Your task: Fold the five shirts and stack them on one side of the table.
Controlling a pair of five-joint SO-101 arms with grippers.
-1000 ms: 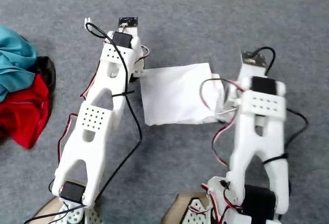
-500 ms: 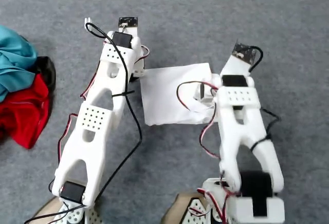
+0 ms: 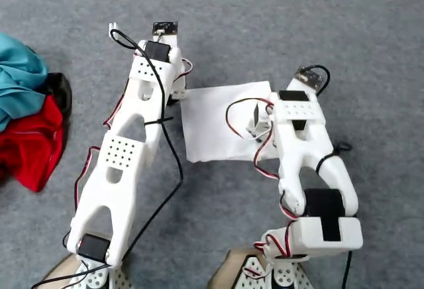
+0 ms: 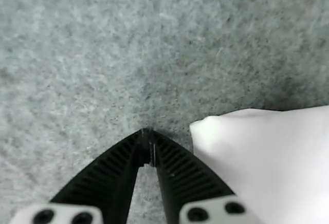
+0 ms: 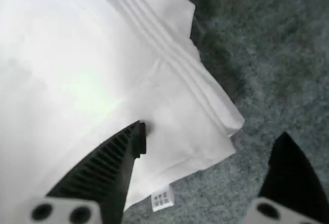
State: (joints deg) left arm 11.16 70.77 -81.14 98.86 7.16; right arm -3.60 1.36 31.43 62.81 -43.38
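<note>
A folded white shirt (image 3: 218,124) lies flat in the middle of the grey table. In the left wrist view my left gripper (image 4: 148,137) is shut on nothing, its tips against the table just beside a corner of the white shirt (image 4: 257,157). My right gripper (image 5: 211,142) is open over the white shirt's (image 5: 77,70) layered edge, with one finger (image 5: 131,142) on the cloth and the other over the table. In the high view the right gripper (image 3: 260,120) sits over the shirt's right side. A teal shirt (image 3: 16,80), a black shirt (image 3: 59,90) and a red shirt (image 3: 33,143) lie crumpled at the far left.
The grey table (image 3: 371,50) has open room at the back and on the right. The left arm (image 3: 142,123) stretches along the white shirt's left side. A small label (image 5: 162,199) hangs from the shirt's edge near my right gripper.
The right arm has swung left from beside the shirt to over its right edge. The left arm has stayed still.
</note>
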